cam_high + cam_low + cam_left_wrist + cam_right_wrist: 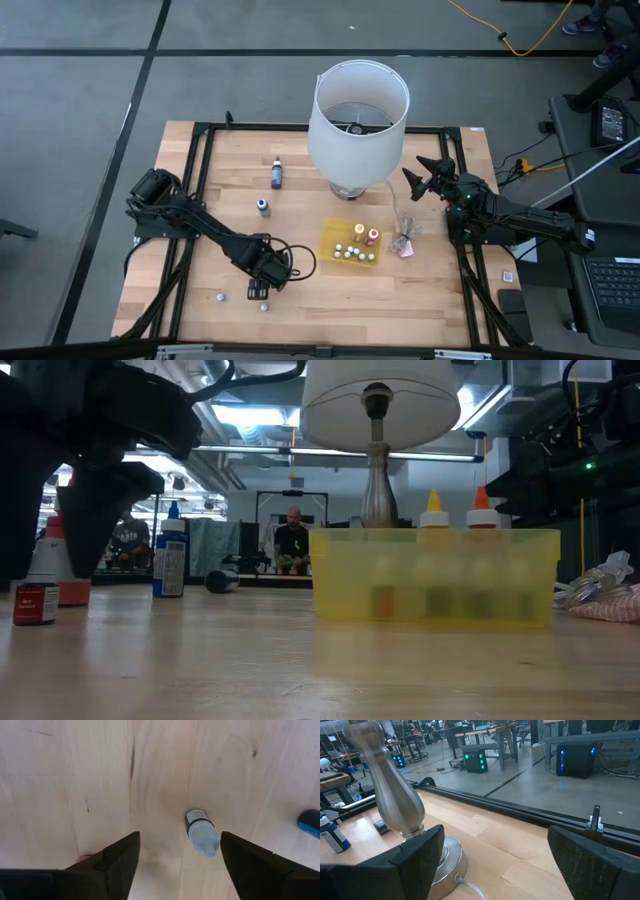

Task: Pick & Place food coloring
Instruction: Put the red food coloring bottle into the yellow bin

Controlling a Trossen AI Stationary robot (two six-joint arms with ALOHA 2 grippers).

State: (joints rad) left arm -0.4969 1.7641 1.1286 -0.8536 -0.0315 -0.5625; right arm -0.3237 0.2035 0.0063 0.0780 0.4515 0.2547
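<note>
**Food coloring bottles scattered on table; several in yellow tray**

The food coloring is a set of tiny bottles; one stands upright on the bare wood under the left gripper, a small bottle with a clear, pale body and a dark band near its neck; it sits between the two dark fingers, touching neither; the jaws stand parted around it, grasping nothing; a blue-topped item shows at the edge of that wrist view, only partly visible.

Elsewhere on the wooden table: a taller dark-blue bottle lies on its side near the far side; a smaller blue-topped bottle stands nearer the middle; two whitish bottles rest near the front edge, close to the left gripper; in the low view a red-labelled bottle stands upright at the left.

The yellow tray lies in front of the lamp; it holds two taller bottles with orange and yellow tops and a row of small whitish bottles; seen level, the tray wall is translucent, the two pointed tops rising above its rim.

A crumpled clear wrapper lies just beside the tray.

The right gripper hovers near the lamp base, jaws spread wide, empty.
</note>
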